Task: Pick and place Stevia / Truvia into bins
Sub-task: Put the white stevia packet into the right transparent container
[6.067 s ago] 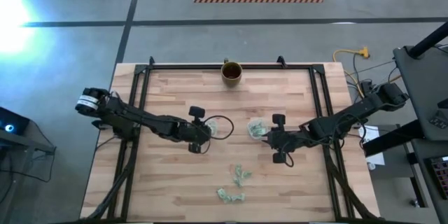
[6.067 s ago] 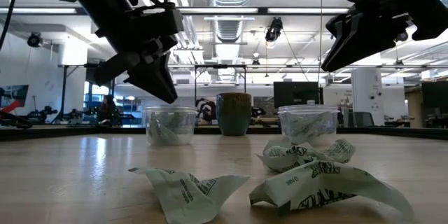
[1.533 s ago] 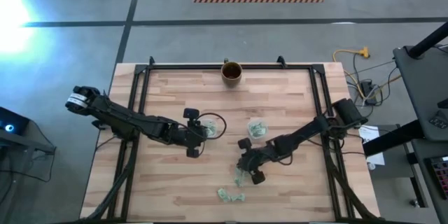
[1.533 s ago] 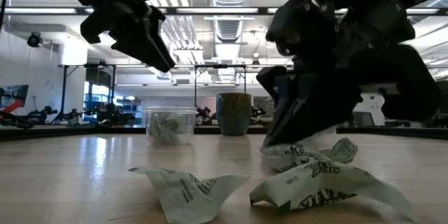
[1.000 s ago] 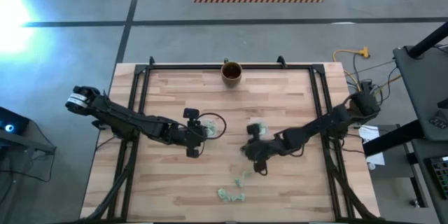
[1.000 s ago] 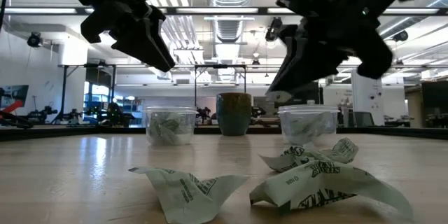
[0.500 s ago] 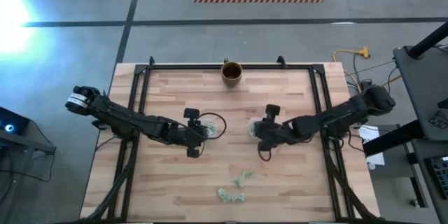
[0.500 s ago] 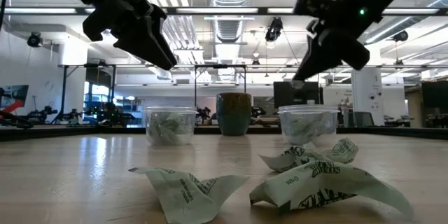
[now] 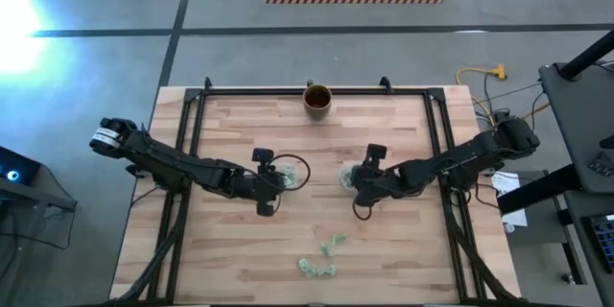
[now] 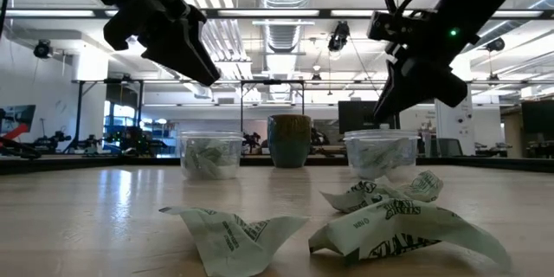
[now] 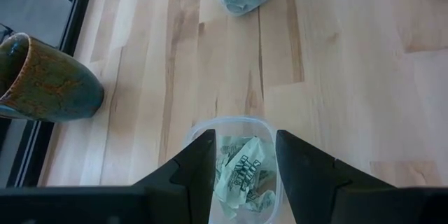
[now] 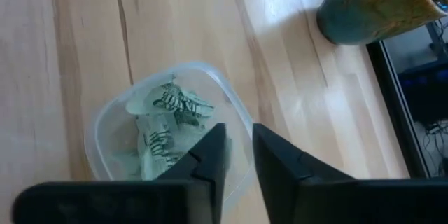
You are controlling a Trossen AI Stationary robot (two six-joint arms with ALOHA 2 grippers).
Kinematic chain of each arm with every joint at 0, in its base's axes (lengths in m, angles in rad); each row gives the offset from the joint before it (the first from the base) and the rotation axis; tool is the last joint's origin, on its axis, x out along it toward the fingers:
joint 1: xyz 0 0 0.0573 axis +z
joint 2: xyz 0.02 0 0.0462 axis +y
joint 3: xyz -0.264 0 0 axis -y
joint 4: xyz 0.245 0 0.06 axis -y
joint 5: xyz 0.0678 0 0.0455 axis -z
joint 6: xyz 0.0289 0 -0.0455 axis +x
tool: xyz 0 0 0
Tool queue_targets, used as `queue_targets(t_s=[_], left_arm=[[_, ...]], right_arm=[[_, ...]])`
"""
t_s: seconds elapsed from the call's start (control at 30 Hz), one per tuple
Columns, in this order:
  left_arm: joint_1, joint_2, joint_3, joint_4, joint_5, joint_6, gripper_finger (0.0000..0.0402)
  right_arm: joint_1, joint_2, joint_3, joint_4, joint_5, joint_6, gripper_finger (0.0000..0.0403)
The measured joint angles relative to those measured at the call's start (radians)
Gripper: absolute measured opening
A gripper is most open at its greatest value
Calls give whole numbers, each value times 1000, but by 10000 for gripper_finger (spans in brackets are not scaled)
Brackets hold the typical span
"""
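Observation:
Two clear cups stand mid-table, the left cup (image 9: pixel 291 173) and the right cup (image 9: pixel 350 176), each with crumpled green-and-white packets inside (image 11: pixel 241 171) (image 12: pixel 164 129). My left gripper (image 11: pixel 243 157) hangs open over the left cup, touching nothing. Just above the right cup (image 12: pixel 168 126), my right gripper (image 12: pixel 238 150) hovers with a narrow gap between its fingers and nothing in it. Loose packets (image 9: pixel 333 243) (image 9: pixel 315 269) lie on the wood toward the near edge, and in the low view they fill the foreground (image 10: pixel 238 234) (image 10: pixel 407 225).
A brown-gold mug (image 9: pixel 318 99) stands at the middle of the far edge. Black frame rails (image 9: pixel 192 115) run along the table's sides and far edge. Bare wood lies between the cups and the near packets.
My right gripper has travelled from above the loose packets toward the far edge, stopped over the right cup, and come down a little toward its rim. The packets lying on the table have not all stayed put.

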Motion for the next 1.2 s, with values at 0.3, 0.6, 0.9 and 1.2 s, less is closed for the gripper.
queue_targets(t_s=[0.3,0.6,0.9,1.2], left_arm=[[0,0,0,1,0,0,133],[0,0,-2,4,1,0,133],[0,0,0,36,2,1,133],[0,0,0,57,0,0,133]], right_arm=[[22,-22,4,-4,-46,-16,137],[124,-67,-14,141,-363,0,147],[241,36,-32,357,-458,-40,133],[272,168,-32,430,-458,22,128]])
